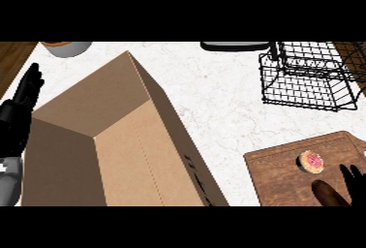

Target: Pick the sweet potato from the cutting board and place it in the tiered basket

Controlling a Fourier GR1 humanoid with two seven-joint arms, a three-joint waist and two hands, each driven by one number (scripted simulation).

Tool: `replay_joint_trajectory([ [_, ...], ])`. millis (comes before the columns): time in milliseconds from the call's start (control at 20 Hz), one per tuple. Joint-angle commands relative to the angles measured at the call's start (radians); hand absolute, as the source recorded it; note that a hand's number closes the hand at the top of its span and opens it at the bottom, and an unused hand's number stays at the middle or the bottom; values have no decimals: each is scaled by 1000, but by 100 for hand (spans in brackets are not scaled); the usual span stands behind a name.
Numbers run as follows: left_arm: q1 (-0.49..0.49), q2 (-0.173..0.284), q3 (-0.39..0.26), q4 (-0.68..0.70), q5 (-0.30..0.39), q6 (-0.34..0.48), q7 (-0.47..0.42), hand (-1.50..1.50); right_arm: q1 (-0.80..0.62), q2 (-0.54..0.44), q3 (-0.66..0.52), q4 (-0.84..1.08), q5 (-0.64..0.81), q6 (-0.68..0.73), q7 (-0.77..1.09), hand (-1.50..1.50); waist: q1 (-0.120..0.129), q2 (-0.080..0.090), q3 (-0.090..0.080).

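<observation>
The sweet potato [328, 194], a dark reddish-brown oblong, lies on the cutting board [279, 169] just left of the right hand [353, 181], whose fingers rest straight, released. The left hand [22, 99] rests open.

Left hand [25, 94]: black all over, matte, with long slim fingers that tapered to rounded tips; showed left of the cardboard box [121, 145], at the view's edge. Below it the wrist section was black too, bulkier, with faint glossy highlights. Further down, the left forearm [8, 181] was light grey and smooth-shelled, with a small white mark near its top. Right hand [352, 181]: only black finger shapes showed, far right of the box, dark and featureless. No right forearm surface could be made out.
</observation>
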Motion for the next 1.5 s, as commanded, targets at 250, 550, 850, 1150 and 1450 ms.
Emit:
replay_joint_trajectory([
  [250,55,-103,-53,99,-26,12,-36,0,-24,19,-11,119,-16,-15,-76,-150,-10,22,-23],
  [550,-1,-82,-24,109,-18,-18,1,0,-126,72,-7,225,-33,11,-78,-150,0,25,-22],
  [850,55,-114,-43,50,-13,-34,-5,0,-126,-18,69,275,24,103,-157,150,11,23,-23],
  [1150,32,-113,-28,72,-48,-25,30,0,-142,71,69,249,22,40,-151,150,-4,20,-22],
  [1450,54,-123,-15,87,-55,-31,-17,0,-78,94,11,190,-28,-50,-208,150,-15,19,-23],
])
